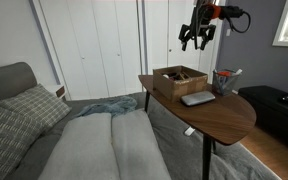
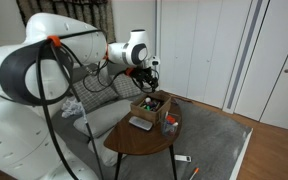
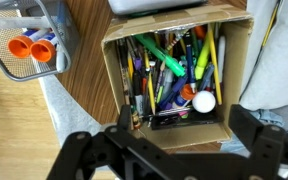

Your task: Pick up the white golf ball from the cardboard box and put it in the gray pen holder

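The white golf ball point(image 3: 203, 101), small and round, lies among colourful pens point(image 3: 159, 70) at the cardboard box's point(image 3: 240, 65) right side. The gripper point(image 3: 164, 150) hovers above, spread and empty.

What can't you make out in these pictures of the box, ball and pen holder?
White golf ball: clear in the wrist view only; in the first exterior view the cardboard box wall hides it.
Gray pen holder: cut off by the wrist view's top and left edges.
Box floor: buried under pens, wrist view.
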